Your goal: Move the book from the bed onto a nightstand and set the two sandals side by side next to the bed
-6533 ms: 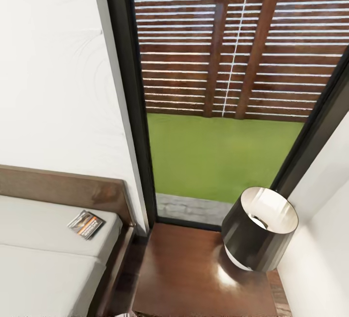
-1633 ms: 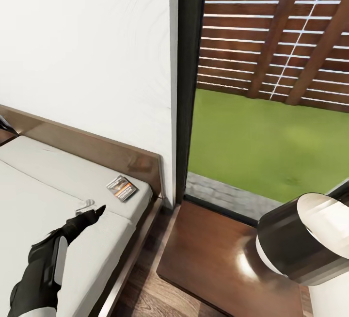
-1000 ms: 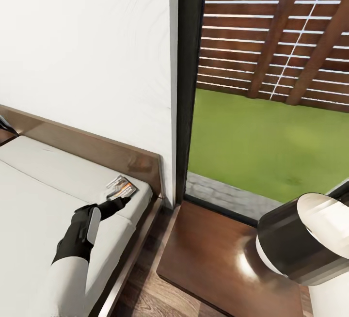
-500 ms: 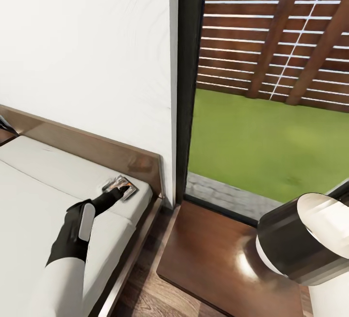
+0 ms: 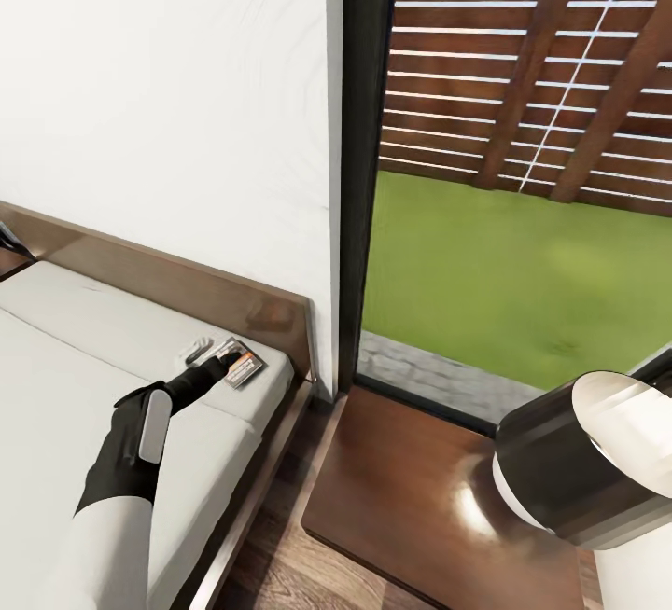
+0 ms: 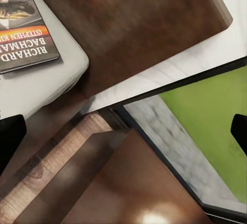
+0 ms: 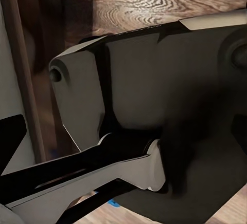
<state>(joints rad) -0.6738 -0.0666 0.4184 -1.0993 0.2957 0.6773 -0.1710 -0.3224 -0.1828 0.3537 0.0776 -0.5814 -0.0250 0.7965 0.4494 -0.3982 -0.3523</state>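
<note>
I am reaching my left gripper (image 5: 213, 360) across the plain off-white mattress of the low dark brown wooden bed (image 5: 276, 319), toward its corner by the headboard. The small thin paperback book with a dark cover, orange band and white lettering (image 5: 239, 363) is lying flat there, and my fingertips are spread apart, both held clear of the book and the mattress. In my left wrist view the book (image 6: 23, 26) is lying at the mattress corner, and both dark fingertips (image 6: 10, 139) are sitting wide apart at the picture's edges. The low dark brown nightstand with a glossy top (image 5: 420, 507) is standing beside the bed, carrying a dark drum-shaded lamp (image 5: 583, 461). Whether my right gripper is spread or closed I cannot tell.
</note>
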